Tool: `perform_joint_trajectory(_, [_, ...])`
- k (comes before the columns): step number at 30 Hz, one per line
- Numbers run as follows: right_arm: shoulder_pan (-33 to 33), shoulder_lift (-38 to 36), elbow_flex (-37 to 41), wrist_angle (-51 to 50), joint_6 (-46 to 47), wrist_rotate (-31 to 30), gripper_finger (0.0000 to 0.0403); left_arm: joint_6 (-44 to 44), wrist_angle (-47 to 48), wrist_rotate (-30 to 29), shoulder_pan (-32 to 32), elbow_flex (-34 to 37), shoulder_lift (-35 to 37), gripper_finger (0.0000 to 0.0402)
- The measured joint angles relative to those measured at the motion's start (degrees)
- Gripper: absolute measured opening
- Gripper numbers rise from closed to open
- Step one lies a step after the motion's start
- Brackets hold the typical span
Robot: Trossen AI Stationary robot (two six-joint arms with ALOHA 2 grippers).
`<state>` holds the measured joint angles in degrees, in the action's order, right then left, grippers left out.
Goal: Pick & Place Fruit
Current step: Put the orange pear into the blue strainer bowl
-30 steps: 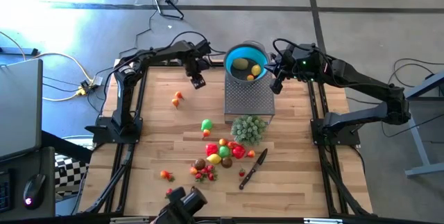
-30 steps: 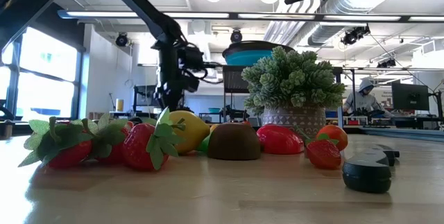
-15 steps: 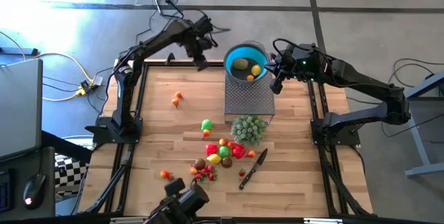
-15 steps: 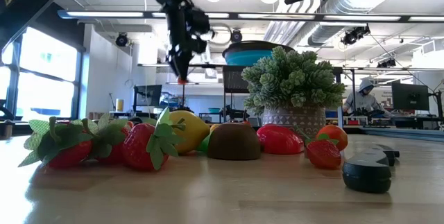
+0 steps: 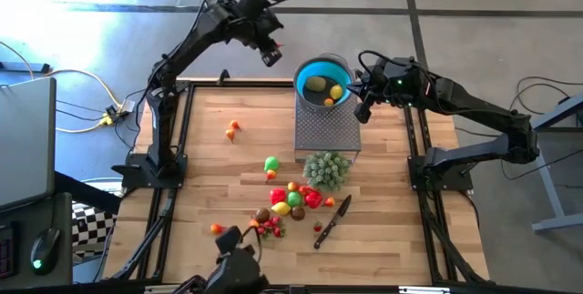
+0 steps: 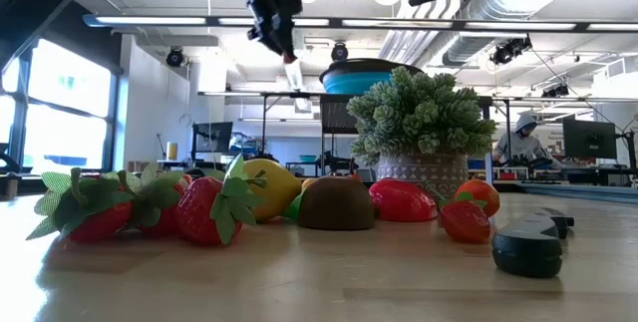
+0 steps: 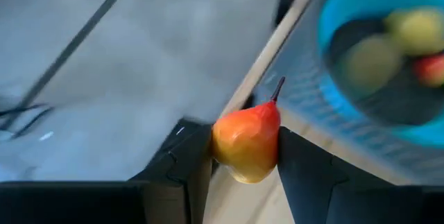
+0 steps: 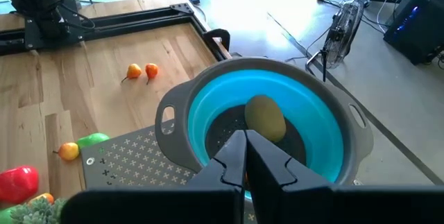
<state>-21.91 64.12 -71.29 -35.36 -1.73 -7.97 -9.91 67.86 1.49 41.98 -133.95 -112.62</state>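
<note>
A small orange-red pear-shaped fruit (image 7: 244, 141) hangs high in the air with my left gripper (image 5: 269, 55) shut on it, just left of the blue bowl (image 5: 325, 83) and above its rim. The bowl stands on a grey perforated stand (image 5: 326, 128) and holds a yellow-green fruit (image 8: 264, 116) and a smaller yellow one (image 5: 336, 92). My right gripper (image 8: 245, 148) is shut with nothing in it, at the bowl's right rim. More fruit (image 5: 290, 201) lies in a heap on the near table, with a green one (image 5: 271, 163) and two orange ones (image 5: 232, 129) farther out. My left gripper pinches the pear-shaped fruit by its two round sides (image 7: 220, 148) between its two fingers (image 7: 187, 172). The fingers slant down from above toward the bowl. The fruit is lifted clear of everything, its thin stem (image 7: 277, 89) pointing away from the gripper.
A pale green bushy cluster in a pot (image 5: 326, 168) stands just near of the stand. A black-handled knife (image 5: 332, 219) lies near the heap of fruit. A strawberry (image 5: 219, 229) lies toward the near left. Black frame rails (image 5: 173, 139) run along both table sides.
My left gripper has risen steeply from just above the table's far left part to above the bowl's rim, carrying the fruit clear. It has tipped from pointing steeply down to a shallower slant. My right gripper has kept still.
</note>
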Motion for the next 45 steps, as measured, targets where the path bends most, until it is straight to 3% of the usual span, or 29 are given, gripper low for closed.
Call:
perform_joint_trajectory(8, [0.00, 0.02, 0.00, 4.83, -1.56, 0.00, 0.0002, 3.56, -5.52, 15.45, -0.39, -0.11, 0.05, 0.0143])
perform_joint_trajectory(15, [0.02, 0.07, -0.02, 9.64, -3.02, 0.79, 0.0002, 7.34, -11.79, 22.27, -1.89, -0.11, 0.03, 0.0143])
perform_joint_trajectory(29, [0.07, 0.20, 0.00, 14.27, -2.70, 3.96, 0.0002, 7.39, -17.46, 22.43, -11.27, -0.11, -0.04, 0.0143])
perform_joint_trajectory(36, [0.08, 2.19, -0.02, 15.81, -3.62, 3.55, 0.0009, 7.41, -18.00, 21.09, -12.92, -0.11, -0.04, 0.0143])
perform_joint_trajectory(40, [0.74, 3.86, -0.02, 16.73, -4.42, 3.15, 0.0052, 8.59, -17.96, 20.83, -12.73, -0.11, -0.05, 0.0143])
perform_joint_trajectory(45, [1.73, 4.48, -0.02, 16.79, -4.46, -5.25, 0.0138, 8.72, -17.25, 20.47, -12.76, -0.11, -0.06, 0.0143])
